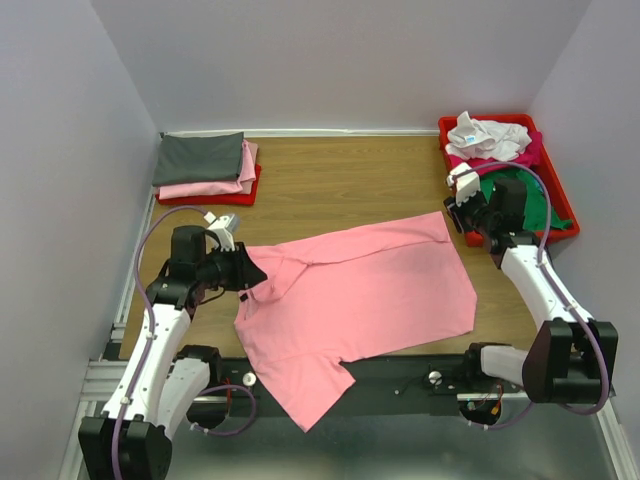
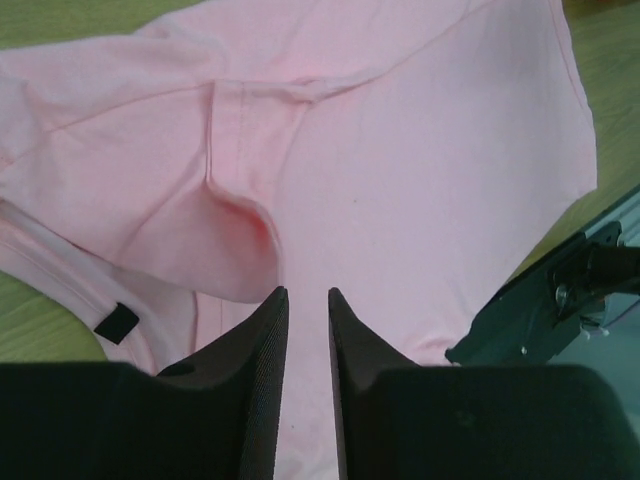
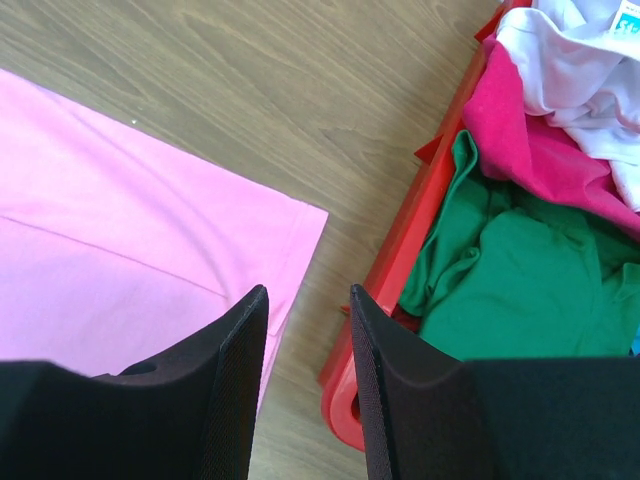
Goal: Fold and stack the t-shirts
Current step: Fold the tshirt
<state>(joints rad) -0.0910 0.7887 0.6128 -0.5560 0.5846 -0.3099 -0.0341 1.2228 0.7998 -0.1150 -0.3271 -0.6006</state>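
The light pink t-shirt (image 1: 370, 290) lies spread across the wooden table, its lower part hanging over the near edge. It also shows in the left wrist view (image 2: 420, 150) with its dark neck tag (image 2: 117, 322), and in the right wrist view (image 3: 120, 230). My left gripper (image 1: 247, 272) (image 2: 307, 292) hovers over the shirt's left shoulder fold, its jaws narrowly apart with nothing between them. My right gripper (image 1: 456, 215) (image 3: 308, 290) is open and empty above bare table between the shirt's far right corner and the red tray (image 3: 420, 230).
The right red tray (image 1: 562, 205) holds crumpled white (image 3: 580, 50), magenta (image 3: 540, 150) and green (image 3: 520, 280) tees. A folded dark grey tee (image 1: 200, 157) on folded pink ones sits on a red tray (image 1: 252, 190) at the back left. A black metal rail (image 1: 400, 370) runs along the near edge.
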